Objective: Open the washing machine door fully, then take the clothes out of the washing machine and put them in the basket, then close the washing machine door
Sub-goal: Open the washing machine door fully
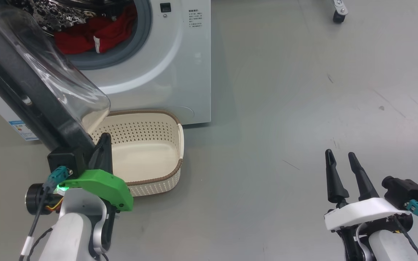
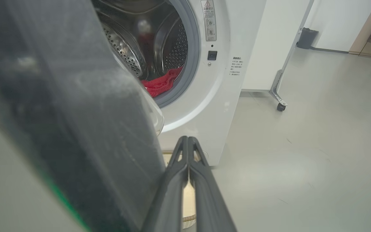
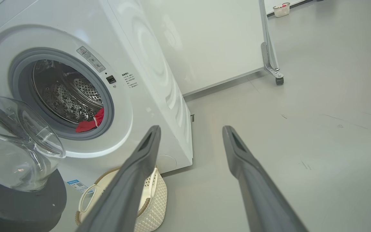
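The washing machine (image 1: 180, 72) stands at the upper left, and its door (image 1: 20, 87) is swung out toward me, black rim and clear glass bowl (image 1: 64, 83) above the basket. Red clothes (image 1: 89, 36) lie in the drum behind the grey gasket, also seen in the wrist views (image 2: 159, 85) (image 3: 90, 124). The cream basket (image 1: 158, 188) sits on the floor in front of the machine. My left gripper (image 1: 103, 139) is shut, empty, close beside the door's lower rim (image 2: 60, 129); I cannot tell whether it touches. My right gripper (image 1: 340, 154) hangs open over bare floor, far right.
A white panel on casters (image 3: 279, 80) stands behind and right of the machine; one caster (image 1: 339, 16) shows at the top. A black bin (image 2: 307, 38) and a small far basket (image 3: 281, 9) sit in the background. Grey floor stretches to the right.
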